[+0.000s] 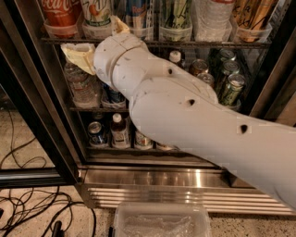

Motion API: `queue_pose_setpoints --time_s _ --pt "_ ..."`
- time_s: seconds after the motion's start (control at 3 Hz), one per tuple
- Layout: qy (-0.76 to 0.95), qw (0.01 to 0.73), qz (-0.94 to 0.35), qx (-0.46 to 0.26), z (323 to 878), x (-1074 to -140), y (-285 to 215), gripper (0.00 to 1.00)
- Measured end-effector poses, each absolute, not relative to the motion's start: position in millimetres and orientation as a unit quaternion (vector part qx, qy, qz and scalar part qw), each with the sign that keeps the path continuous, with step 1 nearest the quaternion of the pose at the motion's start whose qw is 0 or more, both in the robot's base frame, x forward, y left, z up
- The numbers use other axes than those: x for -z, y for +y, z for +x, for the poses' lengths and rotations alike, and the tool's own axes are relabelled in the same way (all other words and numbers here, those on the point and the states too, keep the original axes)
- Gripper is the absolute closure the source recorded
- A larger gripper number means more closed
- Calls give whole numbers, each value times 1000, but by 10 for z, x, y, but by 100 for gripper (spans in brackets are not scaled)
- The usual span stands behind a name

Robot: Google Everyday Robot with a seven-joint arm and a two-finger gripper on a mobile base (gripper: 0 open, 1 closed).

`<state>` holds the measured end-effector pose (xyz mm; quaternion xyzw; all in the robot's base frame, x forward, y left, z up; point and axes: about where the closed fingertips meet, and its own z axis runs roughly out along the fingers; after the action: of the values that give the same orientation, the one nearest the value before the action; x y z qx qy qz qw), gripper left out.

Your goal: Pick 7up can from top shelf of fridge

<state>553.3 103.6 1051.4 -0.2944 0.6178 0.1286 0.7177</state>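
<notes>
the gripper (95, 37) hangs at the top shelf's (208, 44) front edge, fingers (78, 54) spread and empty. the 7up can (97, 10) stands ungrasped near the left end; closing on it and lifting it out remain.

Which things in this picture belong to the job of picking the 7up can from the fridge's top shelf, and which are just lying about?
For the job: 7up can; top shelf; fridge; gripper, open, just below the can at the shelf's front.
Just lying about: Coca-Cola can; water bottle; green cans; floor cables; clear plastic tub.
</notes>
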Motion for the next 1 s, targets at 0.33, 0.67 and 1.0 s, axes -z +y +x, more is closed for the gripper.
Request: queue_pose_setpoints --time_s 0.33,0.67,1.0 --pt "618 723 -279 -129 5568 -10477 1162 28" --pt "618 731 -267 -115 5632 -10454 1320 27" --pt "623 736 -247 -95 5787 -10454 1445 31"
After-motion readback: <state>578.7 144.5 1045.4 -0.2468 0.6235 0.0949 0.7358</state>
